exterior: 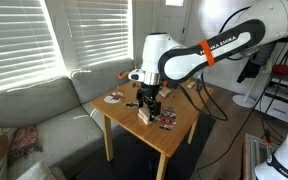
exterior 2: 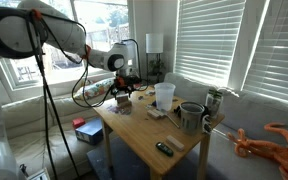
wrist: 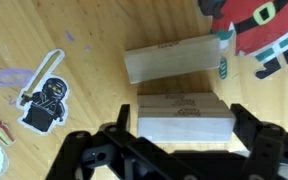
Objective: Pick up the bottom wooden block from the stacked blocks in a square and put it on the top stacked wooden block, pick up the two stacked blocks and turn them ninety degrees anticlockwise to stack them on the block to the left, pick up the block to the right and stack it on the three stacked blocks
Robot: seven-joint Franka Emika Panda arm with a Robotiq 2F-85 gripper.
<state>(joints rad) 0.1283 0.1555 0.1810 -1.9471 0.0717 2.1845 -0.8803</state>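
Pale wooden blocks lie on the small wooden table (exterior: 179, 135). In the wrist view a stack of blocks (wrist: 184, 115) sits between my gripper's (wrist: 182, 135) black fingers. The right finger is at the stack's end. A thin gap of table shows at the left finger. The gripper looks open around the stack. A single block (wrist: 174, 58) lies flat just beyond the stack. In both exterior views the gripper (exterior: 147, 103) (exterior 2: 124, 93) points down over the blocks (exterior: 144, 116) (exterior 2: 124, 101) near one table corner.
A ninja sticker (wrist: 46, 95) and a Santa sticker (wrist: 256, 30) are on the tabletop. Small dark red-speckled items (exterior: 168, 121) lie beside the blocks. A white cup (exterior 2: 164, 95), a metal mug (exterior 2: 191, 117) and a dark remote (exterior 2: 164, 148) stand farther along. A sofa (exterior: 44, 115) adjoins the table.
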